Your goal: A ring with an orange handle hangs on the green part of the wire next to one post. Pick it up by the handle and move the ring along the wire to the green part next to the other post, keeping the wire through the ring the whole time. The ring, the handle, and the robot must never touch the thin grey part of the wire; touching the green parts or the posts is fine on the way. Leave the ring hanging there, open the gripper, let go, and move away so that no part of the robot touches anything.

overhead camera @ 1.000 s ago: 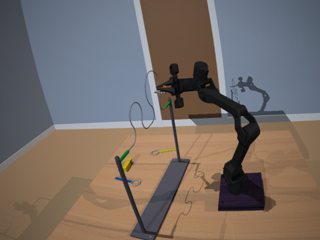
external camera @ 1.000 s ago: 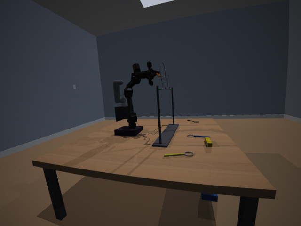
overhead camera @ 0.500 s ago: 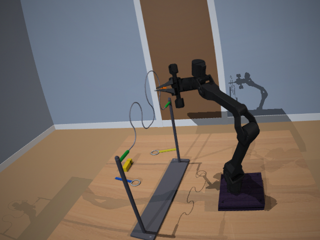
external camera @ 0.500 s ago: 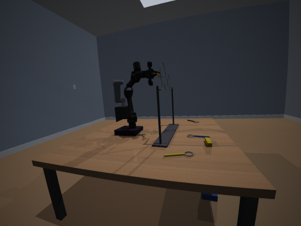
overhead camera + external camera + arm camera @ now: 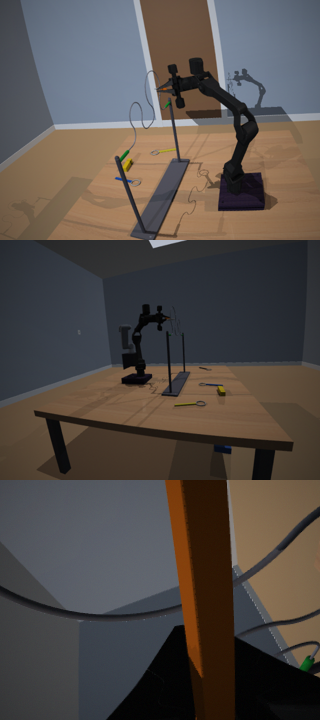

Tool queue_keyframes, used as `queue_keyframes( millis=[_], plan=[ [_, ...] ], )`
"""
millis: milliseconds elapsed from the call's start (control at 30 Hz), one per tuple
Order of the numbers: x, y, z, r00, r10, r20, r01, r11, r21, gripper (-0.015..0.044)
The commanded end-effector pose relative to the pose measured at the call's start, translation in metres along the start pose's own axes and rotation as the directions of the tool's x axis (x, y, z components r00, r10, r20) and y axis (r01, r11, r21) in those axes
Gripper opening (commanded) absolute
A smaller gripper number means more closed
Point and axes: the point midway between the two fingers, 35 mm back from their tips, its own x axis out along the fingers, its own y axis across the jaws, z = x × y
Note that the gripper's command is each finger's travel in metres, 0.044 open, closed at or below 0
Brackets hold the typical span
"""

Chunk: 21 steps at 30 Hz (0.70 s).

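Note:
My gripper (image 5: pixel 158 89) (image 5: pixel 169 318) is shut on the orange handle (image 5: pixel 163 89) (image 5: pixel 167 318) (image 5: pixel 210 580), high above the table and beside the tall loop. The ring is almost edge-on at the fingertips; whether it touches the thin wire cannot be told. The grey wire (image 5: pixel 135 102) (image 5: pixel 172 306) rises in two loops between the posts. In the top view, one green part (image 5: pixel 167 104) is at the far post (image 5: pixel 174 129), below the gripper; the other green part (image 5: pixel 124 155) is at the near post (image 5: pixel 130 196). A black finger shows behind the handle in the wrist view.
The posts stand on a dark base bar (image 5: pixel 165 191) (image 5: pixel 178 383). On the table lie a yellow-handled ring (image 5: pixel 168 150) (image 5: pixel 186 404), a blue-handled ring (image 5: pixel 123 179) (image 5: pixel 214 384), a yellow block (image 5: pixel 127 165) (image 5: pixel 221 390) and a dark-handled ring (image 5: pixel 203 368).

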Motion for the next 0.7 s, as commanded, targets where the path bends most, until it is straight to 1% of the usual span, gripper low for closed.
queue_keyframes(
  millis=[0,667],
  plan=[
    [0.0001,0.0016,-0.0024,1.0,-0.017,-0.003,0.017,0.999,-0.045,-0.015],
    [0.0005,-0.0028,-0.0022,0.996,-0.082,0.018,0.084,0.984,-0.157,-0.015]
  ],
)
